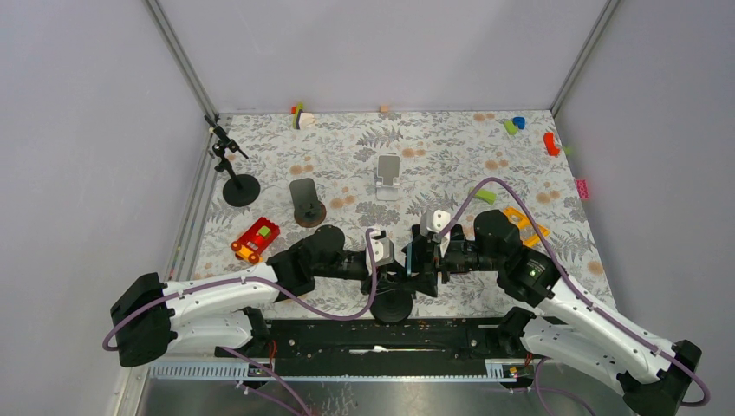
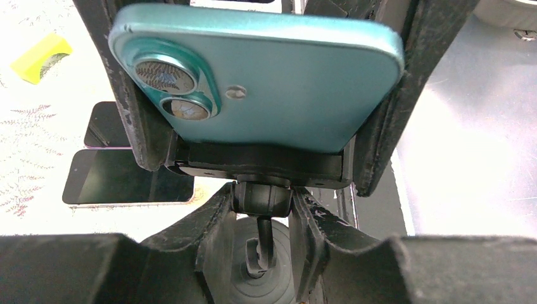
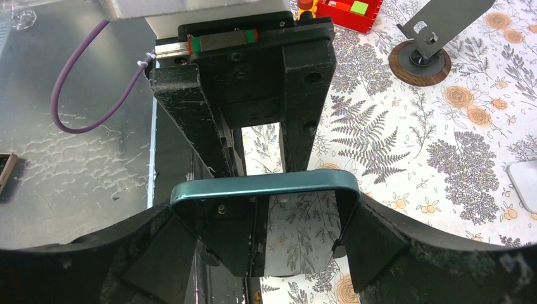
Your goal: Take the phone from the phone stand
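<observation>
1. Currently, the phone (image 2: 266,69) sits in the phone stand (image 2: 259,161). Its teal back faces the left wrist camera and the stand's black cradle lies behind it.
2. The left end effector (image 2: 261,212) is clenched on the stand's ball joint just beneath the cradle, with one finger on each side.
3. The right end effector (image 3: 265,221) straddles the phone, its fingers (image 3: 373,234) against the two opposite side edges. They are clamping the phone.
4. The stand's round base (image 1: 394,305) rests at the near edge of the floral worktop (image 1: 433,147), just beside the black base rail (image 1: 347,334).
5. Two dark flat slabs (image 2: 126,177) lie on the worktop near the stand.
6. A brown-based stand (image 1: 308,204) and a silver stand (image 1: 387,176) are well apart from the phone, toward the far side.
7. A red toy block (image 1: 255,239) lies near the left forearm.
</observation>
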